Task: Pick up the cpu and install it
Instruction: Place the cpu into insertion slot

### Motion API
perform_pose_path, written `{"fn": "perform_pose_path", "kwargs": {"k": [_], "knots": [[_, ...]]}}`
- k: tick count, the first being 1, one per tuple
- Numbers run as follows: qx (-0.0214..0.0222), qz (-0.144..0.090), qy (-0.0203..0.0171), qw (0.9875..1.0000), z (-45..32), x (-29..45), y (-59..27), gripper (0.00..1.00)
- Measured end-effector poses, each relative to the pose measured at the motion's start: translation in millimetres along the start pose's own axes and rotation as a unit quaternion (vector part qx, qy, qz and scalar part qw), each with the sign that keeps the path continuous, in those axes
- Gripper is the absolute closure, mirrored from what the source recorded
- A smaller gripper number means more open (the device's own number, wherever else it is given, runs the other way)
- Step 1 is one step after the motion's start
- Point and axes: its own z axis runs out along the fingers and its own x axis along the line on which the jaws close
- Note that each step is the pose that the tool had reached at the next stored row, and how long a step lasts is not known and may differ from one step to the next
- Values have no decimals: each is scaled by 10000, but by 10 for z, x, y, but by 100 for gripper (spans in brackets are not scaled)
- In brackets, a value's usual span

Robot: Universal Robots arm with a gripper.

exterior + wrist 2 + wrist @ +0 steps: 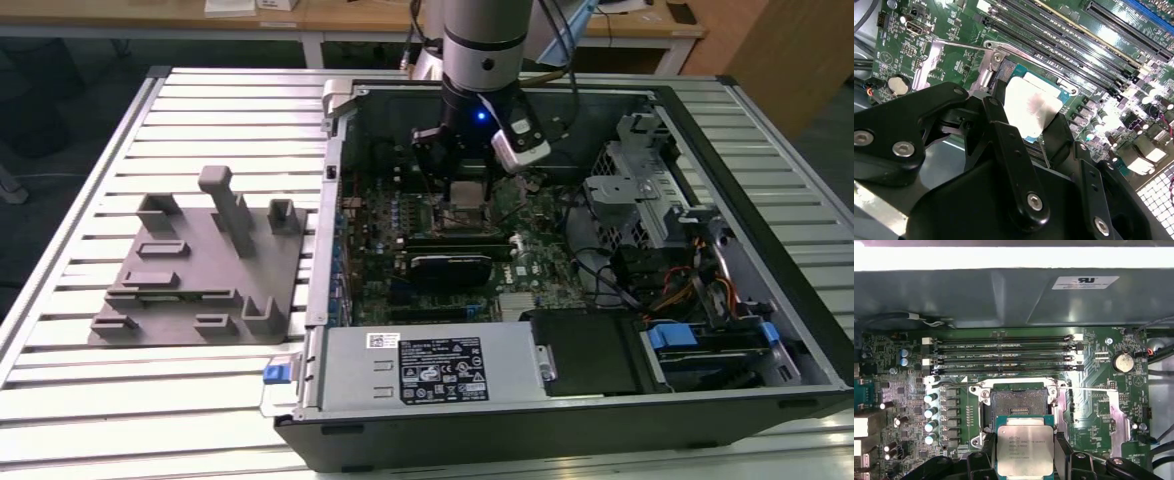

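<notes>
The gripper [467, 186] pinches the cpu [1025, 451] inside the computer case [601, 425].
Upper centre of the exterior view, its fingers [988, 454] clamp two opposite edges, the chip hanging just by the open socket [1019, 399].

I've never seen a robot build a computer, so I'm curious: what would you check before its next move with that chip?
1. Grip: ok. The gripper is shut on the cpu, holding it by two opposite edges.
2. Socket uncovered and empty: ok.
3. Cpu edges parallel to the socket: ok, judging by the first wrist view.
4. Cpu turned the right way round: cannot tell.
5. Cpu seated: not ok, not yet in the socket.
</notes>
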Motion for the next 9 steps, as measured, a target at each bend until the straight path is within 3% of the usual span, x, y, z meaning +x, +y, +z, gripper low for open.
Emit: {"fn": "perform_pose_path", "kwargs": {"k": [9], "knots": [[15,336,-8,9994,0,0,0,46]]}}
